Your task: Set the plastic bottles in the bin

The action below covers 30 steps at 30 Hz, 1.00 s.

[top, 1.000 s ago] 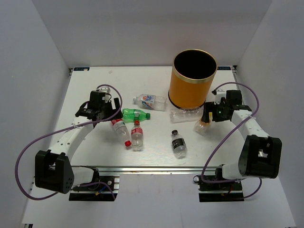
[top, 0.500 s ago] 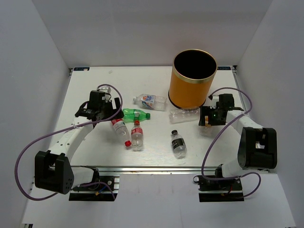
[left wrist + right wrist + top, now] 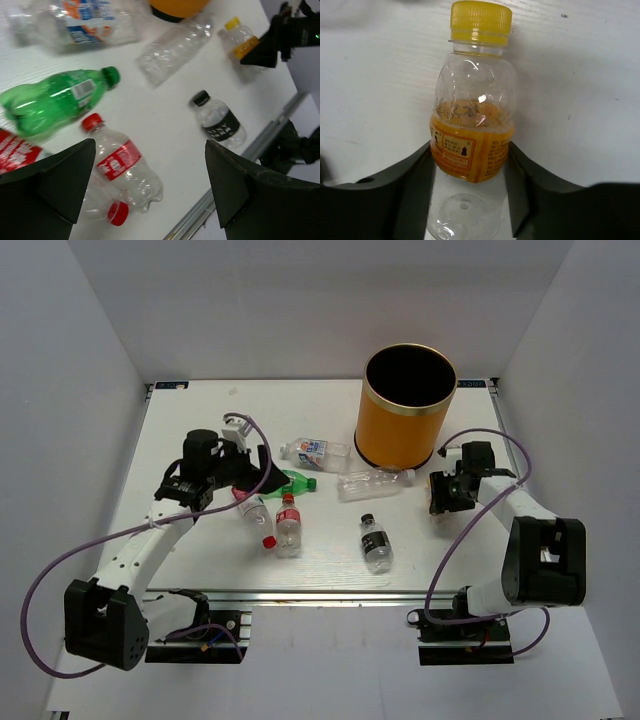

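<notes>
- Bin (image 3: 400,435): orange cylinder with a gold rim band and black inside, upright at the far right of the white table (image 3: 200,410). No bottle shows inside it.
- Left gripper (image 3: 150,145): fingers spread wide apart and holding nothing. It hangs above the green bottle and the red-capped pair on the left half of the table.
- Right gripper (image 3: 470,150): low at the table's right edge, near the bin. Its fingers (image 3: 420,175) press both sides of the orange label of the yellow-capped bottle.
- Clear bottle (image 3: 375,483): no label, on its side just in front of the bin.
- Green bottle (image 3: 50,100): on its side, cap towards the middle of the table.
- Blue-label bottle (image 3: 315,452): on its side, left of the bin.
- Red-capped bottles (image 3: 288,525) (image 3: 255,515): lying side by side near the front edge.
- Black-capped bottle (image 3: 376,543): dark label, lying alone at front centre.
- Yellow-capped bottle (image 3: 475,100): lying on the table between the right fingers.
</notes>
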Each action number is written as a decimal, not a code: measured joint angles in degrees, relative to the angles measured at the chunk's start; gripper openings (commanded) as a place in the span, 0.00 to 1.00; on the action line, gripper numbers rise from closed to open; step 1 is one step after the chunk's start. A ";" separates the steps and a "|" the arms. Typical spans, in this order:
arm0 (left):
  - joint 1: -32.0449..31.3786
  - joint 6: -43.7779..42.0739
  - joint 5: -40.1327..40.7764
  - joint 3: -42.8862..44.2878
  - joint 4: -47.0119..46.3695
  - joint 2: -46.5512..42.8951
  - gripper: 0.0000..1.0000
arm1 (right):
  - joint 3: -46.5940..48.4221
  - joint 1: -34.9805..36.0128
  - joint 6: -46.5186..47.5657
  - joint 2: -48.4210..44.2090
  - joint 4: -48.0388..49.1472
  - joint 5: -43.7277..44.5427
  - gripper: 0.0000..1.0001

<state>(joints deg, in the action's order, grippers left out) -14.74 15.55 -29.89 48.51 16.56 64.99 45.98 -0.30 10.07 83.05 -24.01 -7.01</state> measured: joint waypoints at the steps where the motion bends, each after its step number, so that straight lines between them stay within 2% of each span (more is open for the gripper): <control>1: -0.81 0.04 -1.27 -0.09 -0.68 0.15 1.00 | 0.00 0.00 0.92 -0.96 -1.18 -0.22 0.01; 5: -6.23 0.52 -2.64 0.17 -2.05 1.27 1.00 | 1.79 0.00 5.25 -4.81 -8.68 -3.72 0.00; 10: -18.60 2.45 1.09 2.95 -1.51 6.86 1.00 | 9.42 0.02 12.46 -11.26 -19.02 -11.17 0.00; 14: -29.83 5.11 8.52 6.01 0.02 13.35 1.00 | 22.73 0.04 16.68 -16.31 -25.70 -18.16 0.00; 18: -37.97 9.49 17.20 7.87 2.16 18.67 1.00 | 35.74 0.04 16.87 -17.29 -24.76 -23.19 0.00; 23: -43.71 16.59 27.87 10.58 4.74 22.36 1.00 | 47.04 0.04 11.67 -12.17 -16.76 -25.38 0.00; 28: -46.75 20.98 34.05 15.15 4.37 26.99 1.00 | 59.10 0.07 6.01 3.85 -8.57 -26.16 0.00; 30: -47.69 22.14 35.74 17.14 4.15 29.97 1.00 | 60.61 0.31 4.42 10.01 -5.81 -26.14 0.17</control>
<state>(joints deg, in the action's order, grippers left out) -62.43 37.69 5.85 65.65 20.71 94.96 106.59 0.01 14.48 93.06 -29.82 -33.15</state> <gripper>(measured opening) 0.997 0.621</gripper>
